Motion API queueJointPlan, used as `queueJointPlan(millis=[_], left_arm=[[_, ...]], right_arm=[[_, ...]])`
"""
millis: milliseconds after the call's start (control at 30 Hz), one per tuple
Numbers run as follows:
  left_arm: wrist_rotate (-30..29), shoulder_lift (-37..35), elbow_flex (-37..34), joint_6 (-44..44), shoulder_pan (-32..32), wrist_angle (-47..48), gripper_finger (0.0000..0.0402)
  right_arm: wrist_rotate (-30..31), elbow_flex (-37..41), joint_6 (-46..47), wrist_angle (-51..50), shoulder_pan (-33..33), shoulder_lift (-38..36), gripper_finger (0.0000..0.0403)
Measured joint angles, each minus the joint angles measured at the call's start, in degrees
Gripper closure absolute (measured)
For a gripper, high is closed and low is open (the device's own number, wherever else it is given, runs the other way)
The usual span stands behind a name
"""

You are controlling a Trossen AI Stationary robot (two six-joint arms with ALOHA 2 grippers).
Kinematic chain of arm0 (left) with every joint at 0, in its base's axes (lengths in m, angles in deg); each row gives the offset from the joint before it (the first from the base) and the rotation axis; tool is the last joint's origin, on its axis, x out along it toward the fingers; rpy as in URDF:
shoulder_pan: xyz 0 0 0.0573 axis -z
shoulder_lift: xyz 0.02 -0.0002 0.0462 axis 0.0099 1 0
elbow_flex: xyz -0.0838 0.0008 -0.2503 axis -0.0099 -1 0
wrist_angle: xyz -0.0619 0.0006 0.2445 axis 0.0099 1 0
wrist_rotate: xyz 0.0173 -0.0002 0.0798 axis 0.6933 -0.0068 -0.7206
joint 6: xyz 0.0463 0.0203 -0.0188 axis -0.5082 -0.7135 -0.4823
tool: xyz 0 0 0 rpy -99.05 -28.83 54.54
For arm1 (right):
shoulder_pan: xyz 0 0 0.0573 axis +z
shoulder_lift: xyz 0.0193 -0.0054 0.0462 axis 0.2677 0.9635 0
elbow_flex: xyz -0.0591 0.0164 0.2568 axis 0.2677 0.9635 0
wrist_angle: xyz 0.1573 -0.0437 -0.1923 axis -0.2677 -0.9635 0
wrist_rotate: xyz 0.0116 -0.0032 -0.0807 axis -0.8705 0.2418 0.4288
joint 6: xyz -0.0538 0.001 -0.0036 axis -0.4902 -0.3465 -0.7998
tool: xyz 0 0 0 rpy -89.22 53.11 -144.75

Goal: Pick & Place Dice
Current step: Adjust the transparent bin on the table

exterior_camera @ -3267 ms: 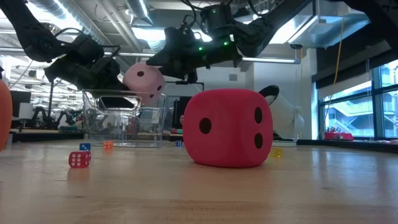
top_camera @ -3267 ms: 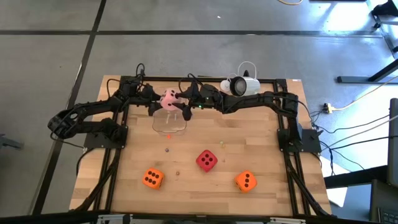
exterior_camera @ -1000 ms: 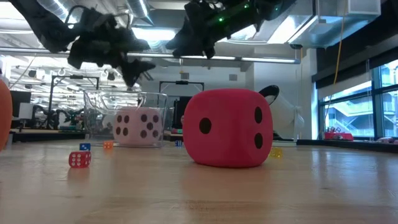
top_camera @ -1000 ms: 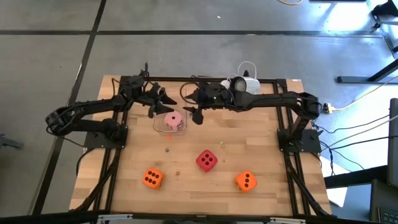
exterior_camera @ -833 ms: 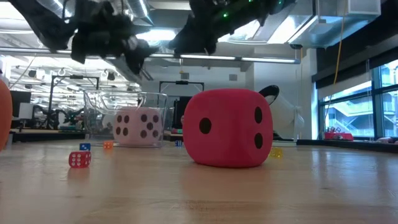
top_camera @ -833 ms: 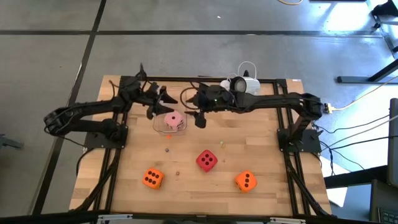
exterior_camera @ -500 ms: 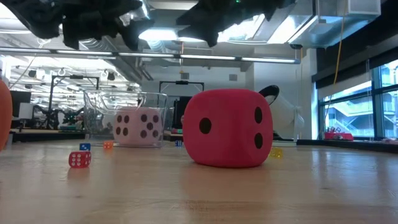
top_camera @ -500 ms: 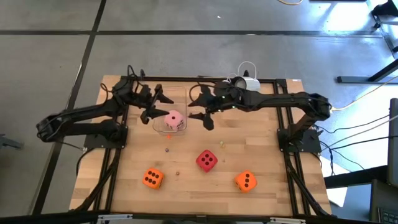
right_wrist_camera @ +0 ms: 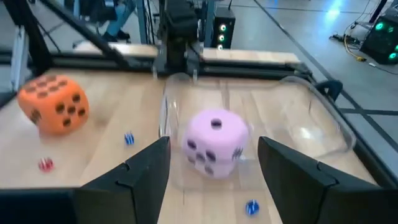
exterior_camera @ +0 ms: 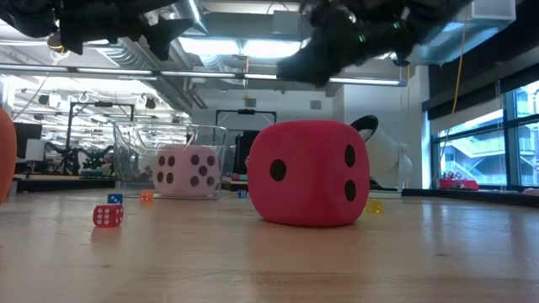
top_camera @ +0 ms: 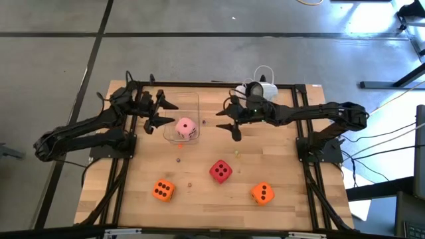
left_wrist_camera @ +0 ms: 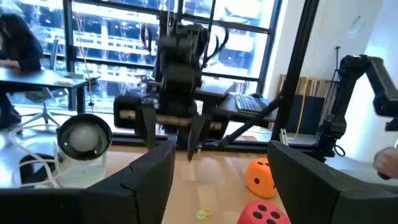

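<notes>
The pink die (top_camera: 186, 128) lies on the floor of a clear container (top_camera: 188, 101) at the far middle of the table, also seen in the low view (exterior_camera: 188, 172) and the right wrist view (right_wrist_camera: 214, 144). The red die (top_camera: 221, 170) rests on the table mid-near. Two orange dice (top_camera: 163, 190) (top_camera: 263, 193) sit near the near edge. My left gripper (top_camera: 167, 115) hovers open just left of the container. My right gripper (top_camera: 228, 126) hovers open to the container's right. Neither touches anything.
Several tiny dice lie scattered on the wood, among them a red one (exterior_camera: 107, 215) and a blue one (exterior_camera: 114, 199). A white camera (top_camera: 257, 90) with its cable sits at the far edge. Black frame rails (top_camera: 302, 143) run along both sides. Bare wood lies between the big dice.
Both grippers have drawn apart from above the container, the left upward, the right toward the right edge and a little nearer. Both stay open. The pink die has come down into the container.
</notes>
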State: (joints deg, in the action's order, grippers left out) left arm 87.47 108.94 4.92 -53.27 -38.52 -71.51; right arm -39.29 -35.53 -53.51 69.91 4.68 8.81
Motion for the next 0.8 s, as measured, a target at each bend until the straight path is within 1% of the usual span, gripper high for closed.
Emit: queueJointPlan(millis=[67, 200, 400, 533, 700, 800], left_arm=[[-0.22, -0.86, -0.7, 0.04, 0.0, 0.0, 0.0149], [-2.99, -2.09, -2.07, 0.22, 0.0, 0.34, 0.0149], [-6.1, -2.39, -2.07, 0.48, 0.0, 0.7, 0.0149], [-6.52, -2.39, -2.07, 0.71, 0.0, 0.79, 0.0149], [-6.6, -2.39, -2.07, 1.56, 0.0, 0.76, 0.0149], [-6.61, -2.39, -2.07, 1.6, 0.0, 0.79, 0.0149]], right_arm=[[0.45, 2.73, -0.2, 3.31, -0.77, 0.0, 0.016], [6.37, 6.32, 3.89, 8.63, -3.18, 0.0, 0.016], [6.51, 6.49, 4.68, 7.42, -5.69, 1.46, 0.016], [2.72, 3.62, 1.94, 4.92, -6.6, 4.04, 0.016], [-1.18, -2.82, 0.08, -3.51, -8.51, 9.09, 0.016], [-1.51, -7.32, -0.85, -9.06, -9.63, 13.0, 0.016]])
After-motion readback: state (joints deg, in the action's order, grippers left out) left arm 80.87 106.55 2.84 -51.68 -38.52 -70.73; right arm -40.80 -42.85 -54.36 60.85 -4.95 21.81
